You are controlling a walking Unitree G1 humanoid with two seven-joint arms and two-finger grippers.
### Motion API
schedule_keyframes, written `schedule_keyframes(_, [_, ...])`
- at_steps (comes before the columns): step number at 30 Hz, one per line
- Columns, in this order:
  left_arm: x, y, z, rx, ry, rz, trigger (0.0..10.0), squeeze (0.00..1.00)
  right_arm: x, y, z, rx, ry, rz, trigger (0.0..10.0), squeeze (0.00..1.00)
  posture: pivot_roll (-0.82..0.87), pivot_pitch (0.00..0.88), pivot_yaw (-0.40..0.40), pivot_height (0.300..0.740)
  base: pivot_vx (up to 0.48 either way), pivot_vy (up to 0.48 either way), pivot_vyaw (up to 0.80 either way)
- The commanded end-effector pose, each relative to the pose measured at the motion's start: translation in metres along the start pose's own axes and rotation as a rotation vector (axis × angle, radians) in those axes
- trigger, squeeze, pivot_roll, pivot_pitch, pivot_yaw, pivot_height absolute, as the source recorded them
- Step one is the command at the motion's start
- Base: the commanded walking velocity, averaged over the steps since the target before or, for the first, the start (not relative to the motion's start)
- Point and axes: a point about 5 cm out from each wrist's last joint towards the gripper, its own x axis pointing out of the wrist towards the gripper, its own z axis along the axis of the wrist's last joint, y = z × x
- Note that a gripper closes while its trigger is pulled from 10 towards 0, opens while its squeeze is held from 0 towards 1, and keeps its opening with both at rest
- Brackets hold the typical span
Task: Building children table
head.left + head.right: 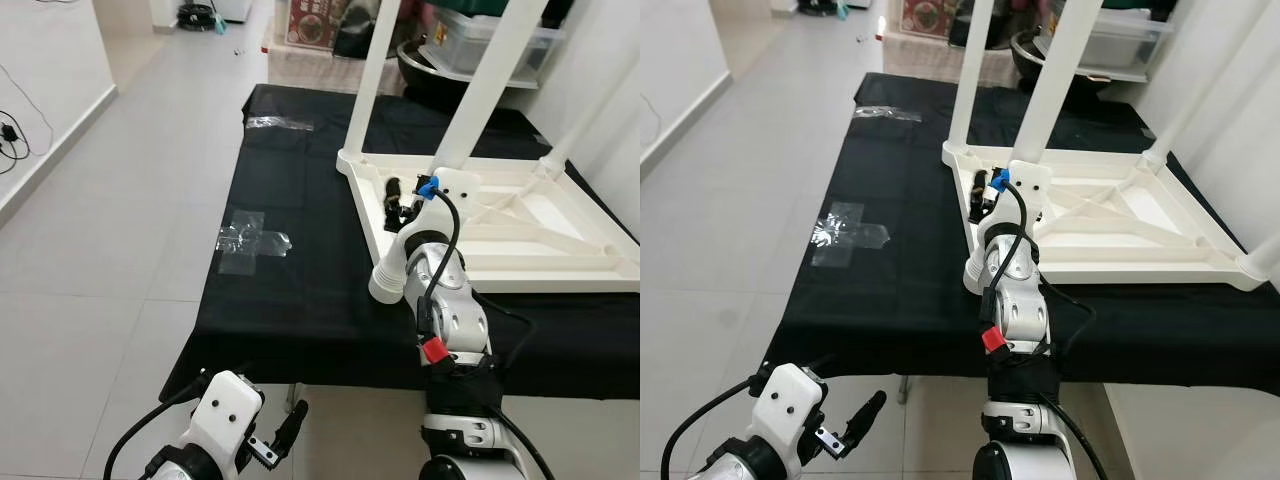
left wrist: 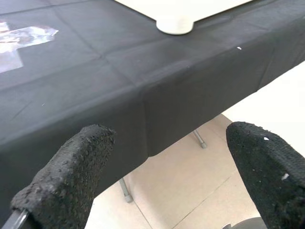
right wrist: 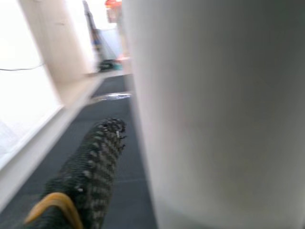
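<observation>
A white children's table (image 1: 520, 240) lies upside down on a black-clothed table (image 1: 300, 290). Two white legs (image 1: 375, 70) (image 1: 490, 70) rise from its far side, and a third (image 1: 590, 120) stands at the right. Its near left corner (image 1: 385, 283) ends in a round white socket, also in the left wrist view (image 2: 175, 25). My right gripper (image 1: 398, 200) reaches over the frame's left rim, close beside a leg (image 3: 214, 119). My left gripper (image 1: 285, 430) hangs open and empty in front of the cloth's front edge.
Clear tape patches (image 1: 250, 240) (image 1: 278, 124) stick to the cloth on the left. Plastic boxes and a bowl (image 1: 490, 40) sit behind the table. Grey tiled floor (image 1: 100, 250) spreads to the left. A white wall (image 1: 610, 90) stands at the right.
</observation>
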Motion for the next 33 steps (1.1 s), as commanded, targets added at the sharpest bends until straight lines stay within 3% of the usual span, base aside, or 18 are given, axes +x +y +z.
schedule_keyframes(1, [0.0, -0.003, -0.003, -0.013, 0.009, -0.011, 10.0, 0.0, -0.001, 0.002, -0.002, 0.047, 0.014, 0.08, 10.0, 0.0, 0.13, 0.12, -0.127, 0.74, 0.0, 0.0, 0.0])
schedule_keyframes(4, [0.001, -0.003, -0.003, -0.013, 0.007, -0.014, 10.0, 0.0, 0.001, -0.026, 0.01, -0.013, -0.001, 0.402, 10.0, 0.0, 0.12, 0.117, -0.131, 0.74, 0.0, 0.0, 0.0])
schedule_keyframes(5, [0.001, -0.003, -0.003, -0.013, 0.007, -0.014, 10.0, 0.0, 0.001, -0.026, 0.01, -0.013, -0.001, 0.402, 10.0, 0.0, 0.12, 0.117, -0.131, 0.74, 0.0, 0.0, 0.0])
schedule_keyframes(6, [0.002, -0.003, -0.003, -0.014, 0.007, -0.015, 10.0, 0.0, 0.001, -0.033, 0.011, -0.022, 0.034, 0.509, 10.0, 0.0, 0.12, 0.118, -0.131, 0.74, 0.0, 0.0, 0.0])
schedule_keyframes(7, [0.002, -0.003, -0.003, -0.014, 0.007, -0.015, 10.0, 0.0, 0.001, -0.033, 0.011, -0.022, 0.034, 0.509, 10.0, 0.0, 0.12, 0.118, -0.131, 0.74, 0.0, 0.0, 0.0])
schedule_keyframes(9, [0.002, -0.003, -0.002, -0.014, 0.005, -0.014, 10.0, 0.0, -0.003, -0.039, 0.013, -0.012, 0.129, 0.737, 10.0, 0.0, 0.13, 0.118, -0.135, 0.74, 0.0, 0.0, 0.0])
schedule_keyframes(10, [0.002, -0.003, -0.002, -0.014, 0.005, -0.014, 10.0, 0.0, -0.003, -0.039, 0.013, -0.012, 0.129, 0.737, 10.0, 0.0, 0.13, 0.118, -0.135, 0.74, 0.0, 0.0, 0.0])
schedule_keyframes(12, [0.002, -0.004, -0.002, -0.015, 0.004, -0.011, 10.0, 0.0, -0.006, -0.037, 0.016, 0.043, 0.224, 0.982, 10.0, 0.0, 0.14, 0.122, -0.143, 0.74, 0.0, 0.0, 0.0])
schedule_keyframes(17, [0.001, -0.004, -0.001, -0.015, 0.003, -0.01, 10.0, 0.0, -0.007, -0.031, 0.015, 0.047, 0.279, 1.158, 10.0, 0.0, 0.15, 0.127, -0.146, 0.74, 0.0, 0.0, 0.0])
schedule_keyframes(19, [-0.001, -0.005, 0.0, -0.015, 0.004, -0.008, 10.0, 0.0, -0.001, -0.017, 0.013, 0.01, 0.299, 1.257, 10.0, 0.0, 0.17, 0.136, -0.154, 0.74, 0.0, 0.0, 0.0])
schedule_keyframes(23, [-0.001, -0.005, 0.0, -0.014, 0.004, -0.006, 10.0, 0.0, 0.001, -0.012, 0.013, 0.002, 0.3, 1.289, 10.0, 0.0, 0.17, 0.137, -0.154, 0.74, 0.0, 0.0, 0.0])
schedule_keyframes(24, [-0.002, -0.005, 0.0, -0.013, 0.005, -0.007, 10.0, 0.0, 0.003, -0.008, 0.015, -0.008, 0.293, 1.326, 8.7, 0.0, 0.17, 0.138, -0.153, 0.74, 0.0, 0.0, 0.0])
schedule_keyframes(25, [-0.002, -0.005, 0.0, -0.013, 0.005, -0.007, 10.0, 0.0, 0.003, -0.008, 0.015, -0.008, 0.293, 1.326, 8.7, 0.0, 0.17, 0.138, -0.153, 0.74, 0.0, 0.0, 0.0])
schedule_keyframes(26, [-0.002, -0.005, 0.0, -0.013, 0.006, -0.009, 10.0, 0.0, 0.005, -0.004, 0.018, 0.003, 0.277, 1.347, 0.0, 0.0, 0.17, 0.142, -0.153, 0.74, 0.0, 0.0, 0.0])
schedule_keyframes(31, [-0.002, -0.006, 0.0, -0.014, 0.006, -0.013, 10.0, 0.0, 0.008, -0.001, 0.021, 0.006, 0.231, 1.332, 0.0, 0.0, 0.16, 0.143, -0.151, 0.74, 0.0, 0.0, 0.0])
schedule_keyframes(33, [-0.002, -0.006, 0.0, -0.015, 0.006, -0.018, 10.0, 0.0, 0.01, -0.002, 0.019, 0.0, 0.183, 1.217, 0.0, 0.0, 0.16, 0.139, -0.148, 0.74, 0.0, 0.0, 0.0])
